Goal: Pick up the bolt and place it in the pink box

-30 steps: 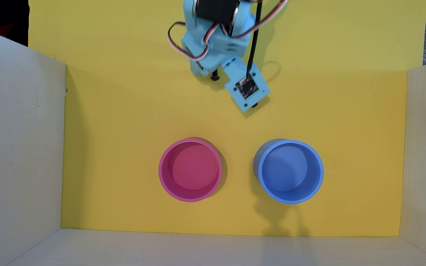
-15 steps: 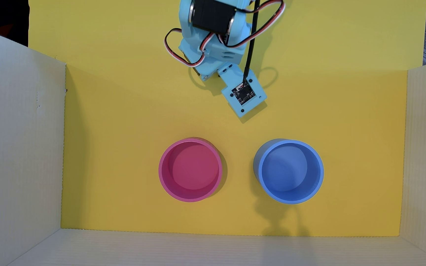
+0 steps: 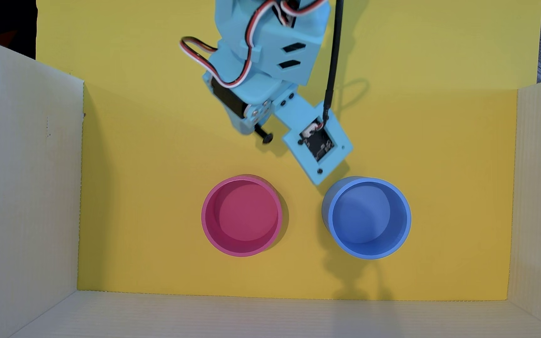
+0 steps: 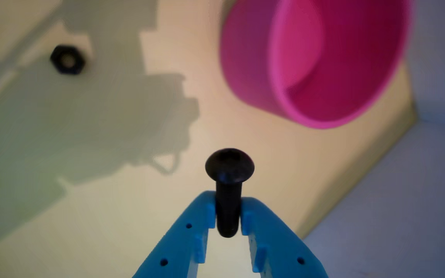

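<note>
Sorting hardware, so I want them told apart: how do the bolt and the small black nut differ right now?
The bolt is long with a rounded head; the nut is a flat hexagon with a hole. The bolt is clamped by its shaft in the gripper; the nut lies loose on the yellow floor. Both are black.

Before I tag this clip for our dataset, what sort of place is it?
Probably a hobby tabletop test pen: yellow mat walled by cardboard, two printed-looking cups, pink box and blue one.

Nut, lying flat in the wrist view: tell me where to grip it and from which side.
Grip the nut across two opposite flat sides, coming straight down from above. It lies flat, hole up, so only its outer faces are open. The gripper holds the bolt now.
</note>
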